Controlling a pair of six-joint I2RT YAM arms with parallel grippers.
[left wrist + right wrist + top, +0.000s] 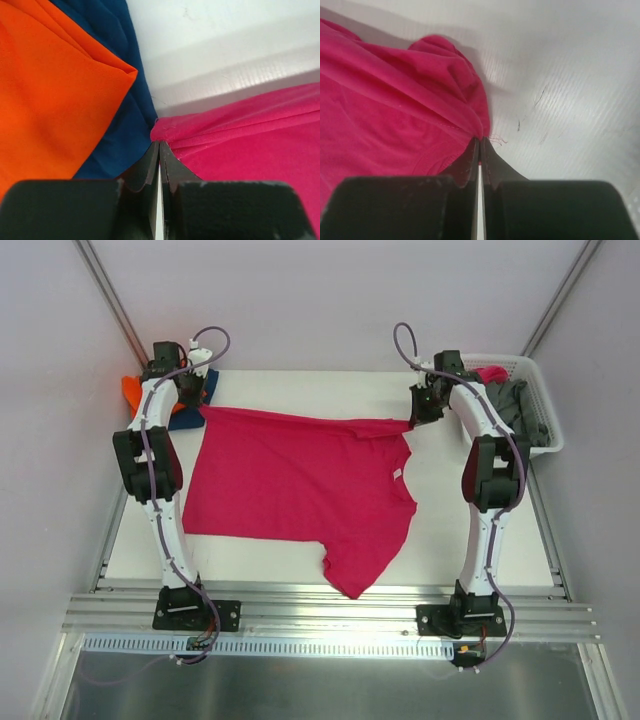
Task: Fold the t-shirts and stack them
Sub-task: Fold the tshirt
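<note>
- The white table (445,540) has bare room on the right, between the big shirt and the right arm. There is also a bare strip along the far side, behind the shirt.
- The pink t-shirt (290,480) is the biggest thing. It lies spread out in the middle of the table. Its far edge runs in a line from one gripper to the other. One sleeve points at the near edge of the table and reaches it.
- The white basket (545,405) sits at the far right corner, just behind the right arm. A grey t-shirt (525,410) is bunched up inside it, with a bit of pink-red cloth beside it.
- The orange t-shirt (130,392) lies at the far left corner, on top of the dark blue t-shirt (185,420). The blue one sits just beside the pink shirt's corner.
- The left gripper (159,146) has its fingers pressed together on the far left corner of the pink shirt.
- The right gripper (480,141) has its fingers pinched tight on the far right corner of the pink shirt. Bare table lies to its right.
</note>
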